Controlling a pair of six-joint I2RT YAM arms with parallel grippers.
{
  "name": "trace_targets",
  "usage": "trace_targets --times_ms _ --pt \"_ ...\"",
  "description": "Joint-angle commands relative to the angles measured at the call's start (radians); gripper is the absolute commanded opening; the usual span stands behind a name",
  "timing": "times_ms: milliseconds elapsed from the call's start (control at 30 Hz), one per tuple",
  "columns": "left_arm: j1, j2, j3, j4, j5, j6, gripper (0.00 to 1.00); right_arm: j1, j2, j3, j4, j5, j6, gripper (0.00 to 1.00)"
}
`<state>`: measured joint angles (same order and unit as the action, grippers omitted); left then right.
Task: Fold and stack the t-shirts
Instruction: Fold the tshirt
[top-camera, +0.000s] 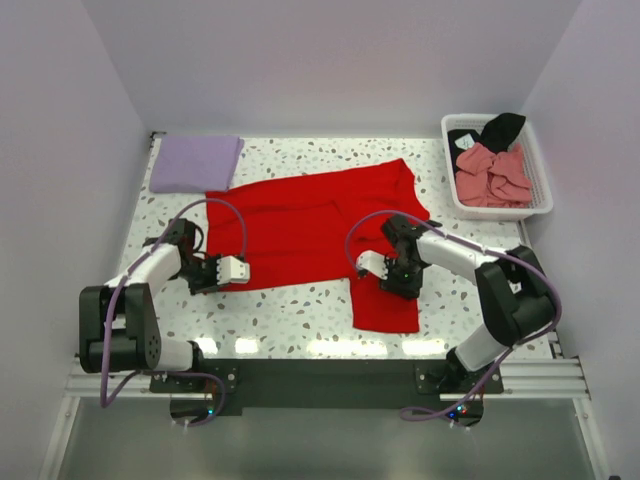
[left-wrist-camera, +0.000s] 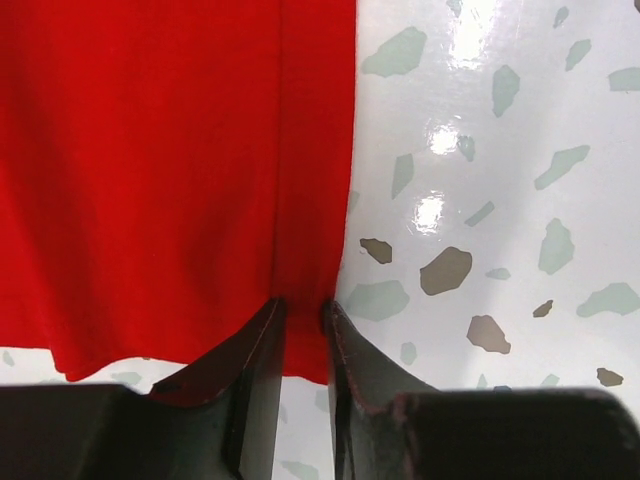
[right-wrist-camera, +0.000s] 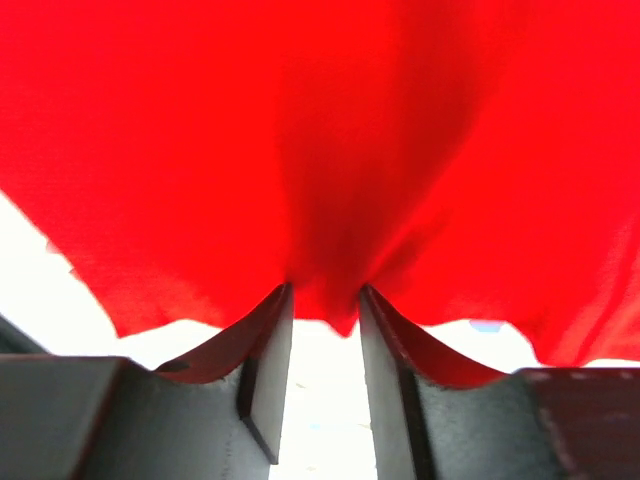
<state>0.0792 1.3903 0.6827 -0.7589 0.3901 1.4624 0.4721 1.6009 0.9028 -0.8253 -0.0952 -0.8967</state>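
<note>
A bright red t-shirt (top-camera: 310, 225) lies spread across the middle of the table. My left gripper (top-camera: 218, 278) is at its near left edge. In the left wrist view the gripper (left-wrist-camera: 303, 308) is part open at the shirt's hem (left-wrist-camera: 180, 180), low over the table. My right gripper (top-camera: 398, 285) is on the shirt's near right part. In the right wrist view it (right-wrist-camera: 325, 297) is part open at the red cloth (right-wrist-camera: 330, 130). A folded pale lavender t-shirt (top-camera: 195, 162) lies at the back left.
A white slatted basket (top-camera: 500, 212) stands at the back right, holding crumpled salmon-pink shirts (top-camera: 492, 175) and a black one (top-camera: 500, 130). White walls close in the speckled table (top-camera: 300, 310) on three sides.
</note>
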Motion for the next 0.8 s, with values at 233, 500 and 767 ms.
trace_targets --times_ms 233,500,767 --pt "0.008 -0.051 -0.012 -0.145 0.009 0.024 0.33 0.003 -0.108 0.015 -0.144 -0.064 0.03 0.39" --pt "0.008 -0.073 -0.006 -0.171 0.026 0.007 0.34 0.008 -0.035 -0.038 -0.012 -0.038 0.062 0.4" --pt "0.011 -0.108 -0.014 -0.171 0.001 0.018 0.33 0.01 -0.01 -0.059 0.023 -0.006 0.067 0.12"
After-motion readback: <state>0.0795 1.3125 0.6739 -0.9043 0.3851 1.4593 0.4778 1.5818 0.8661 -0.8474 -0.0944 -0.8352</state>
